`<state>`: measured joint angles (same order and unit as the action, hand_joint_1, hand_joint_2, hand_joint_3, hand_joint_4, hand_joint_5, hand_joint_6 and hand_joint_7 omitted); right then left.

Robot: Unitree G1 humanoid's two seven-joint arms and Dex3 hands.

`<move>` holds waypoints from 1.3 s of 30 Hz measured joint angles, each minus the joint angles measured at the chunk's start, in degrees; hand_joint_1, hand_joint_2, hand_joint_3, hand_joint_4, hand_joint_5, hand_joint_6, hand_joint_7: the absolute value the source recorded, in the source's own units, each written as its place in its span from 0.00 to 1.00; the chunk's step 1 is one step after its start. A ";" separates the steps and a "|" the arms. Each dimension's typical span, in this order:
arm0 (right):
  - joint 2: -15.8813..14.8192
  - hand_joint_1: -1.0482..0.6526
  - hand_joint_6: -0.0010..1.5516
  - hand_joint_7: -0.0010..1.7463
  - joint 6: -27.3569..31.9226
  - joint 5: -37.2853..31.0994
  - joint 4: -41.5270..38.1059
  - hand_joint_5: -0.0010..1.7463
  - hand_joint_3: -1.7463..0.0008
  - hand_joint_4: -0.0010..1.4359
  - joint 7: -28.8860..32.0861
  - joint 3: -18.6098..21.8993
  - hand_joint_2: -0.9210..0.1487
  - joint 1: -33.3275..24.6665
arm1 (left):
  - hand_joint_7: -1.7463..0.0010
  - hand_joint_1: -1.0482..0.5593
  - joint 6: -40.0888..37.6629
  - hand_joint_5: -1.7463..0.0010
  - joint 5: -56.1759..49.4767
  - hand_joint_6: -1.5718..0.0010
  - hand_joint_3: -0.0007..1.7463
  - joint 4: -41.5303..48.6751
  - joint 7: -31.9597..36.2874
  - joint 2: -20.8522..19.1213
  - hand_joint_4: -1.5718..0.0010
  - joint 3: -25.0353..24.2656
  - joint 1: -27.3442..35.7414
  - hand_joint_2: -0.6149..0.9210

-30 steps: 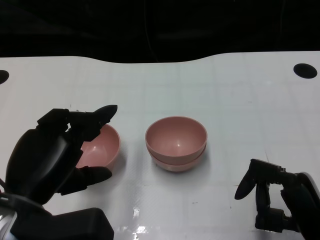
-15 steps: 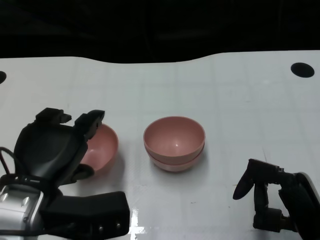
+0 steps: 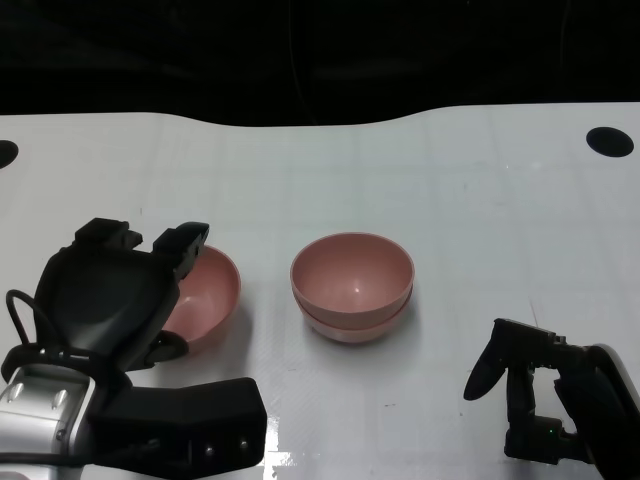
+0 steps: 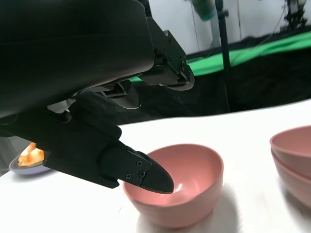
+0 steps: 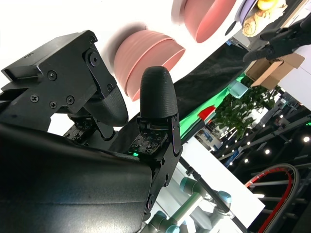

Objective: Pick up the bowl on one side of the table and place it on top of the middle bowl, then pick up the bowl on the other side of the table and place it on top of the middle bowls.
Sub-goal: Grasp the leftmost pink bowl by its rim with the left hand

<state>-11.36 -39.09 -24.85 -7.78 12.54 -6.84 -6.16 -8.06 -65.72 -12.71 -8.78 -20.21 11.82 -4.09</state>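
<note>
A pink bowl stands on the white table at the left. My left hand hangs over its near-left rim, fingers above the rim and spread. In the left wrist view the thumb tip sits just over the bowl's rim while the other fingers stay high above it; nothing is gripped. Two pink bowls stacked together stand in the middle, also seen as the stack and the stack. My right hand rests low at the near right, holding nothing.
Two black round holes mark the table's far corners, one at the right and one at the left. A purple plate with orange food lies beyond the left bowl. Behind the table's far edge it is dark.
My left hand has dropped and turned over the left bowl, its fingers shifted a little to the left. The right hand has barely moved.
</note>
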 measured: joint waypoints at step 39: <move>0.41 0.60 0.54 0.85 1.14 -0.12 0.99 1.00 0.00 0.67 -0.22 -0.04 0.76 -0.15 | 0.83 0.50 6.81 0.00 12.09 0.24 0.08 32.11 5.43 -0.95 0.46 10.48 -16.05 1.00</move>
<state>-10.95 -37.94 -24.97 -6.79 12.32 -6.88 -6.31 -1.25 -53.63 19.40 -3.35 -21.16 22.30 -20.14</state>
